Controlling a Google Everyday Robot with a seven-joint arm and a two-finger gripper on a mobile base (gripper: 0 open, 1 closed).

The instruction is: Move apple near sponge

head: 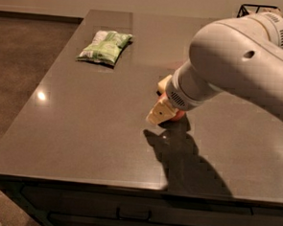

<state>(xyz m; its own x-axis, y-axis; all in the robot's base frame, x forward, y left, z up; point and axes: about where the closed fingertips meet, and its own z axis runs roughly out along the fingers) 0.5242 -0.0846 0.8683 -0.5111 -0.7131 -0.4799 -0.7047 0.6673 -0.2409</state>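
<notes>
Near the middle of the counter [82, 130], the hand [160, 113] sits low against the apple [179, 116], only a red sliver of which shows; the hand is open, not gripping it. Just behind it one of the gripper's fingers peeks from under the arm [241, 58], and a snack bag [104, 46] lies well apart, farther back.

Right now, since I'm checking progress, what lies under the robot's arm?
A sliver of the red-orange apple shows at the gripper, with one of its pale fingers just behind. The arm covers the rest of both.
</notes>
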